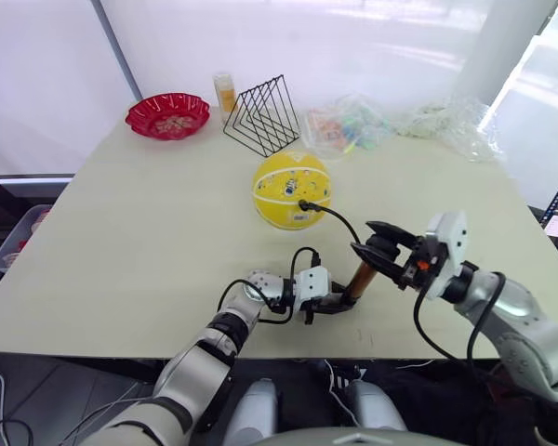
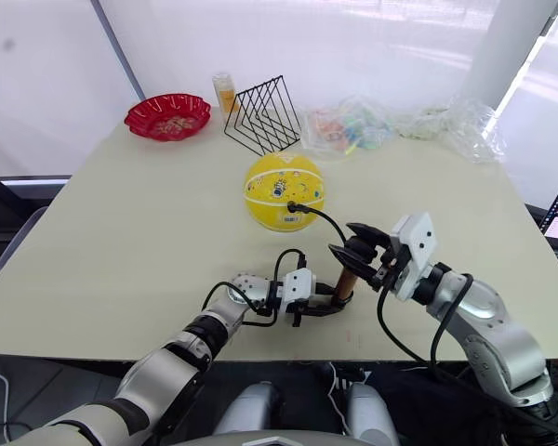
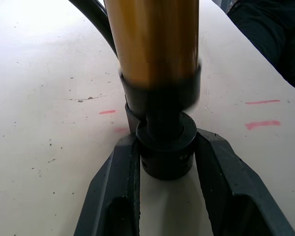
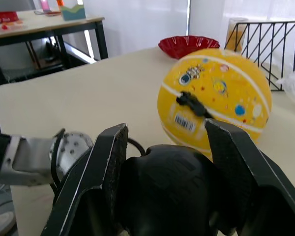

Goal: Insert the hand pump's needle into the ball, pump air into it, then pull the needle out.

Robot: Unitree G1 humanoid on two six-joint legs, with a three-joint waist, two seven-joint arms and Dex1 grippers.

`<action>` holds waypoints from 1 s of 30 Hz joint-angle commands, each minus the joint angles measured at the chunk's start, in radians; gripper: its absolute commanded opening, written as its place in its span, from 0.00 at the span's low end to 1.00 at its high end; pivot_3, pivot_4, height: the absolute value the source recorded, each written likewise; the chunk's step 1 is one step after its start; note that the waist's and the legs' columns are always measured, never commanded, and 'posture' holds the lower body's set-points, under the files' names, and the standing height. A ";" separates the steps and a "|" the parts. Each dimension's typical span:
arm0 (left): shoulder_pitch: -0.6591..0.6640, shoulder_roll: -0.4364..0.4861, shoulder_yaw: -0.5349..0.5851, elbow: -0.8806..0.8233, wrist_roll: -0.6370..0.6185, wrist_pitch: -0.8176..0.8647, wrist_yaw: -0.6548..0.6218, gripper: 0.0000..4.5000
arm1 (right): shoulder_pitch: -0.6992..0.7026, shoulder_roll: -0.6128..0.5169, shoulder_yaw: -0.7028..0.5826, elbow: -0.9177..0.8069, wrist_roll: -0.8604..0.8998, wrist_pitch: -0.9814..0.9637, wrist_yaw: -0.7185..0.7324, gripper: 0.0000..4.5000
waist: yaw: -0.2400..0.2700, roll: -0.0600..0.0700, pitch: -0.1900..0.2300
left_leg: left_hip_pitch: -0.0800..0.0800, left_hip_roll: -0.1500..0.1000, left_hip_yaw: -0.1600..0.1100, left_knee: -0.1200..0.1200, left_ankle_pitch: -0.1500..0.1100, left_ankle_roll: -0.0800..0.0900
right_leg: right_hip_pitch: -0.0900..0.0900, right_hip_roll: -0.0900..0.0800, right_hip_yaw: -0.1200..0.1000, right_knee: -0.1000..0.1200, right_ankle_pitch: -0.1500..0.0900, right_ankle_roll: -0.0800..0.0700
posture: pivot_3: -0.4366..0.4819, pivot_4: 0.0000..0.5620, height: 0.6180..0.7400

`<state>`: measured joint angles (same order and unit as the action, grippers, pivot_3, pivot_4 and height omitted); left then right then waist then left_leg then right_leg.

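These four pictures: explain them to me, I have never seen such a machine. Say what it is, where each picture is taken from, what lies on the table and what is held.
It is a humanoid robot with two arms, each ending in a gripper of two black fingers. Two pictures come from cameras in its head, looking down over the arms; the other two from a camera on each wrist.

On the pale table sits a round yellow rubber ball with white seams. Plugged into it is a small black needle fitting on a thin black hose from a slim gold hand pump.

The left gripper clamps the pump's black bottom end; the right gripper is closed around its black handle on top.

At the far edge stand a red bowl, a black wire rack, a small bottle and clear plastic bags.
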<state>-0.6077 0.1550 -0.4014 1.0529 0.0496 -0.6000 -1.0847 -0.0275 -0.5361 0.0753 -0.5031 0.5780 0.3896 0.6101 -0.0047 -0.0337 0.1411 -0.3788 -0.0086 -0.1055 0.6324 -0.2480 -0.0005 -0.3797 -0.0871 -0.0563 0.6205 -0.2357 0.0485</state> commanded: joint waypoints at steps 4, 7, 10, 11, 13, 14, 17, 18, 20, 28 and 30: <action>0.068 0.079 -0.042 0.107 0.107 0.064 0.005 0.25 | -0.033 0.000 -0.092 -0.027 0.110 0.069 0.019 0.45 | 0.000 0.002 0.001 | 0.000 0.000 -0.001 0.000 0.000 0.000 | 0.000 0.000 -0.001 0.000 0.000 0.000 | 0.48 0.27 0.97; 0.067 0.079 -0.043 0.107 0.108 0.066 0.004 0.25 | -0.133 -0.063 -0.234 -0.079 0.251 0.139 0.002 0.45 | 0.000 0.004 0.005 | -0.002 -0.001 0.000 0.000 0.000 0.000 | -0.001 -0.001 0.000 0.000 0.000 0.000 | 0.48 0.27 0.97; 0.064 0.077 -0.045 0.109 0.108 0.068 0.004 0.25 | -0.200 -0.128 -0.333 -0.097 0.367 0.201 -0.017 0.45 | 0.001 0.012 0.011 | -0.002 -0.003 0.002 0.001 0.001 0.001 | -0.002 0.000 0.001 0.000 0.001 0.001 | 0.48 0.27 0.97; 0.063 0.076 -0.045 0.110 0.108 0.068 0.005 0.25 | -0.219 -0.147 -0.357 -0.099 0.400 0.218 -0.026 0.45 | 0.002 0.011 0.011 | -0.002 -0.003 0.001 0.001 0.001 0.002 | -0.002 0.000 0.000 0.000 0.001 0.001 | 0.48 0.27 0.97; 0.058 0.075 -0.045 0.114 0.109 0.070 0.007 0.25 | -0.256 -0.188 -0.405 -0.102 0.471 0.254 -0.046 0.45 | 0.003 0.010 0.012 | -0.003 -0.002 0.000 0.001 0.002 0.003 | -0.002 0.001 -0.001 0.000 0.001 0.002 | 0.48 0.27 0.97; 0.057 0.074 -0.044 0.115 0.110 0.070 0.008 0.25 | -0.269 -0.205 -0.424 -0.102 0.499 0.268 -0.054 0.45 | 0.003 0.009 0.012 | -0.003 -0.002 0.000 0.001 0.002 0.003 | -0.002 0.001 -0.001 0.000 0.001 0.002 | 0.48 0.27 0.97; 0.053 0.071 -0.045 0.118 0.110 0.071 0.010 0.25 | -0.298 -0.243 -0.464 -0.093 0.556 0.290 -0.076 0.45 | 0.002 0.009 0.014 | -0.003 -0.003 0.002 0.001 0.002 0.003 | -0.002 0.001 0.000 0.000 0.001 0.001 | 0.48 0.27 0.97; 0.053 0.070 -0.045 0.118 0.110 0.071 0.011 0.25 | -0.304 -0.252 -0.469 -0.091 0.565 0.296 -0.080 0.45 | 0.002 0.009 0.014 | -0.003 -0.003 0.002 0.001 0.002 0.003 | -0.002 0.000 0.000 0.000 0.001 0.001 | 0.48 0.27 0.97; 0.053 0.068 -0.045 0.118 0.109 0.072 0.011 0.25 | -0.303 -0.264 -0.463 -0.093 0.570 0.305 -0.084 0.45 | 0.003 0.007 0.015 | -0.003 -0.004 0.002 0.001 0.002 0.003 | -0.002 0.000 0.000 0.000 0.001 0.001 | 0.48 0.27 0.97; 0.062 0.065 -0.045 0.114 0.106 0.071 0.012 0.25 | -0.169 -0.222 -0.277 -0.114 0.389 0.273 -0.046 0.45 | 0.004 0.005 0.013 | -0.003 -0.004 0.002 0.001 0.002 0.003 | -0.002 0.000 0.000 0.000 0.001 0.001 | 0.48 0.27 0.97; 0.065 0.066 -0.045 0.111 0.105 0.071 0.011 0.25 | -0.129 -0.205 -0.206 -0.106 0.321 0.251 -0.034 0.45 | 0.004 0.001 0.010 | -0.002 -0.003 0.001 0.001 0.000 0.001 | -0.001 -0.001 0.000 0.000 0.000 0.001 | 0.48 0.27 0.97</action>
<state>-0.6079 0.1534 -0.4024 1.0339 0.0447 -0.6038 -1.0876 -0.1927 -0.7388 -0.1938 -0.6342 0.9680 0.6267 0.5714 -0.0006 -0.0329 0.1507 -0.3805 -0.0104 -0.1048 0.6330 -0.2479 -0.0002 -0.3811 -0.0881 -0.0567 0.6205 -0.2356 0.0488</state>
